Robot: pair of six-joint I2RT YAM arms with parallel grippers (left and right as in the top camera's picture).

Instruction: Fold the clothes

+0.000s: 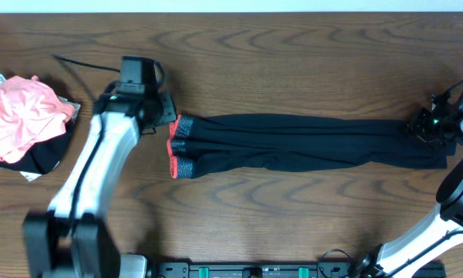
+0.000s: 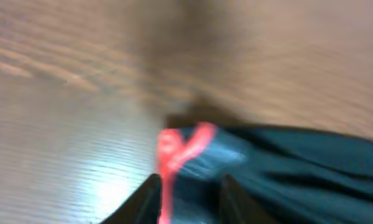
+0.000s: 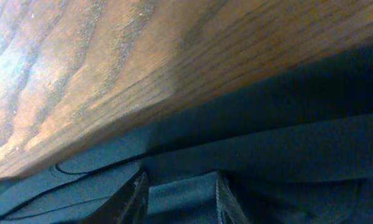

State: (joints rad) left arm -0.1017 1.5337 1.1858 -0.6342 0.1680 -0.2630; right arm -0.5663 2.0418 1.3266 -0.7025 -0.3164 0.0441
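Observation:
The clothes [image 1: 309, 143], black leggings, lie stretched across the table with the grey, coral-edged waistband [image 1: 181, 147] at the left and the leg ends at the right. My left gripper [image 1: 168, 117] is at the waistband's far corner. In the blurred left wrist view its fingers [image 2: 150, 196] stand on either side of the coral edge [image 2: 174, 152], with my left gripper [image 2: 191, 182] partly open and closing. My right gripper [image 1: 426, 127] is at the leg ends. In the right wrist view my right gripper [image 3: 181, 186] is partly open at a fold of the black fabric [image 3: 286, 155].
A crumpled pink garment on dark cloth [image 1: 19, 116] lies at the table's left edge. A black cable [image 1: 85, 63] runs behind the left arm. Bare wood [image 1: 293, 62] lies beyond the leggings and in front of them.

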